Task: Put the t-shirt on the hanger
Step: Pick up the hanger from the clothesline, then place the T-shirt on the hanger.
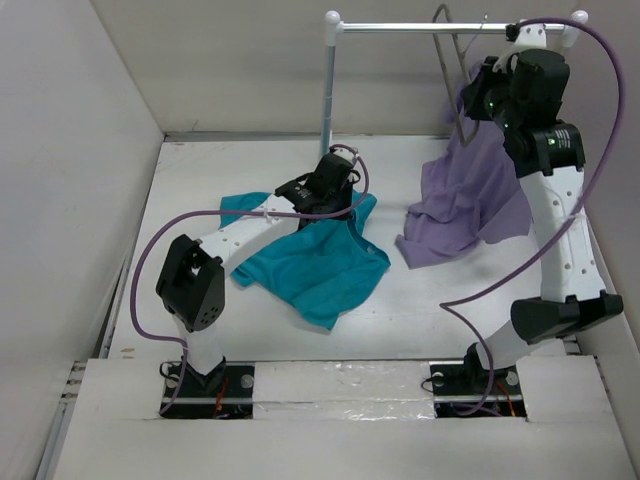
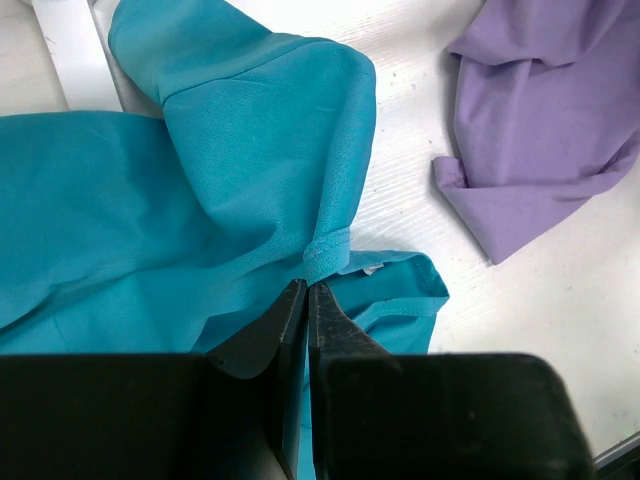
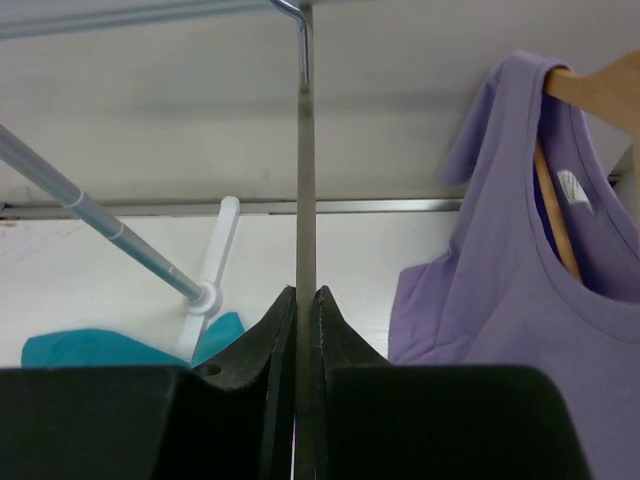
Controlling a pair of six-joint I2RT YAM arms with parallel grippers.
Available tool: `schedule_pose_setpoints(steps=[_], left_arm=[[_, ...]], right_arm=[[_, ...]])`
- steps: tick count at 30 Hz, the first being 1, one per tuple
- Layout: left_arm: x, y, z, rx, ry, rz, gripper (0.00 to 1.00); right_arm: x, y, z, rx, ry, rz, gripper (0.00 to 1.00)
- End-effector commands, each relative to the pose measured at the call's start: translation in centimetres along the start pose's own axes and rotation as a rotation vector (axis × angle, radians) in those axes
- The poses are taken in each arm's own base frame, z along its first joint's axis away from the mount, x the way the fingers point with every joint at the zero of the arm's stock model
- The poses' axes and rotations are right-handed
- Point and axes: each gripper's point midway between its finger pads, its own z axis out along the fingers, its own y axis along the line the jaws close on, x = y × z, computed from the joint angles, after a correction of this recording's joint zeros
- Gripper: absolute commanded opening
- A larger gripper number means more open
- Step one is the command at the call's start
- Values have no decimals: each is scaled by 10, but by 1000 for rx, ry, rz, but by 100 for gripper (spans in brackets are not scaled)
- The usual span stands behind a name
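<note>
The teal t-shirt (image 1: 310,260) lies crumpled on the table's middle. My left gripper (image 1: 335,180) is low over its far edge. In the left wrist view the gripper (image 2: 308,287) is shut, pinching a bunched hem of the t-shirt (image 2: 200,190). The thin grey hanger (image 1: 452,70) hangs by its hook from the rack's rail. My right gripper (image 1: 478,98) is raised beside it. In the right wrist view the gripper (image 3: 305,292) is shut on the hanger's straight grey wire (image 3: 305,150).
A lilac sleeveless top (image 1: 470,190) on a wooden hanger (image 3: 600,85) hangs at the rail's right and drapes onto the table. The rack's rail (image 1: 450,27) and upright pole (image 1: 330,90) stand at the back. Walls close the left and back.
</note>
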Motion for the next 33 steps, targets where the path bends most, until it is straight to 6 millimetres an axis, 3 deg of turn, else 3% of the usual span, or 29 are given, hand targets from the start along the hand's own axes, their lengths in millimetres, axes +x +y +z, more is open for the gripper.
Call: schedule_pose_setpoints(steps=[1, 2, 3, 4, 9, 10, 11, 12, 14, 15, 18, 22, 29, 33], left_arm=[[-19, -12, -9, 40, -53, -8, 0], [-22, -10, -9, 39, -56, -14, 0], [-25, -7, -9, 37, -62, -19, 0], [-26, -7, -9, 41, -63, -21, 0], [-30, -7, -7, 48, -65, -25, 0], [-32, -8, -7, 51, -68, -25, 0], [-31, -7, -5, 49, -64, -21, 0], [-33, -9, -6, 52, -68, -22, 0], [-30, -9, 0, 50, -52, -16, 0], [-34, -11, 0, 55, -58, -18, 0], [-36, -14, 5, 63, -50, -22, 0], [-40, -17, 9, 63, -49, -27, 0], [-39, -22, 10, 83, -31, -35, 0], [-43, -13, 9, 71, -34, -65, 0]], right_arm=[[-12, 2, -13, -45, -64, 34, 0], [-7, 2, -17, -46, -56, 37, 0], [15, -1, -14, -40, -6, 41, 0], [11, -1, -28, -45, -27, 50, 0], [41, 8, -69, -115, -24, 95, 0], [61, 12, -74, -136, 15, 107, 0], [57, 13, -97, -150, -12, 116, 0], [64, 18, -106, -170, 2, 124, 0], [99, 23, -122, -202, 91, 150, 0], [102, 29, -143, -234, 82, 170, 0], [142, 48, -175, -324, 173, 251, 0], [181, 66, -206, -406, 294, 317, 0], [227, 70, -229, -414, 451, 302, 0], [246, 71, -233, -411, 499, 302, 0]])
